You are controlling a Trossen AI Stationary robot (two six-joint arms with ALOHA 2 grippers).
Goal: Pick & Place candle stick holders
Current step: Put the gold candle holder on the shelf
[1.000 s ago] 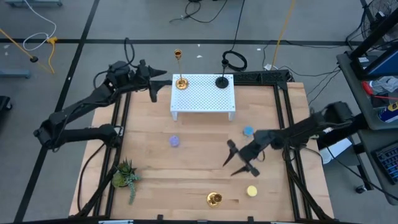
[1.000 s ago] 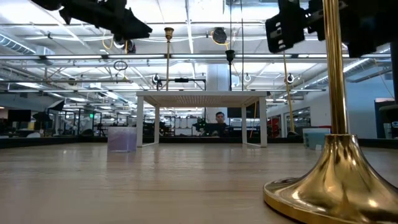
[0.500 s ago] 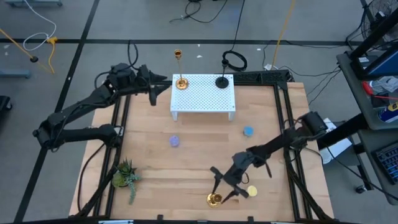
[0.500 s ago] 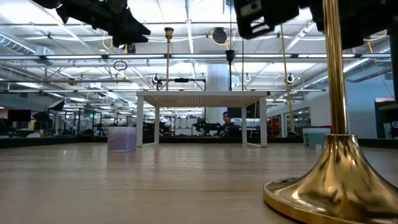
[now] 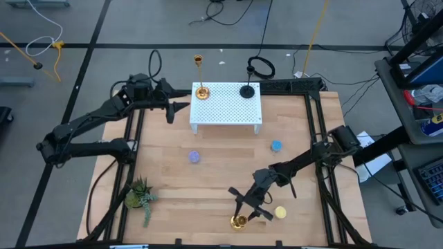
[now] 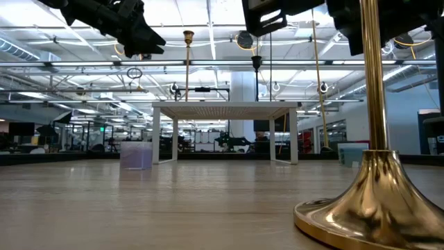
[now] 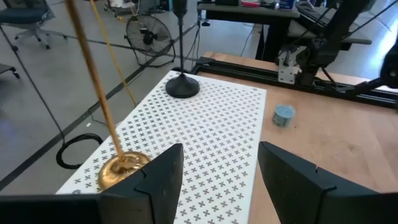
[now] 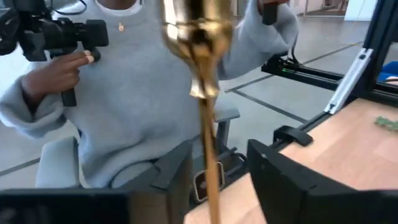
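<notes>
A: So, where is the right gripper (image 5: 243, 209)?

B: Low in the centre of the high view, its jaws spread on either side of the shiny gold candle stick holder (image 5: 239, 221) at the near edge of the wooden bench (image 5: 221, 173). In the wrist view the slim stem (image 8: 208, 118) stands between the fingers (image 8: 283, 177), not pinched.

A: And the left gripper (image 5: 181, 106)?

B: Upper left, jaws released, just beside the white perforated stand (image 5: 227, 106). A second gold holder (image 5: 201, 91) and a black holder (image 5: 247, 90) stand on the stand's far edge.

A: Anyone behind?

B: A person in a grey sweatshirt (image 8: 143, 93), holding dark handles.
</notes>
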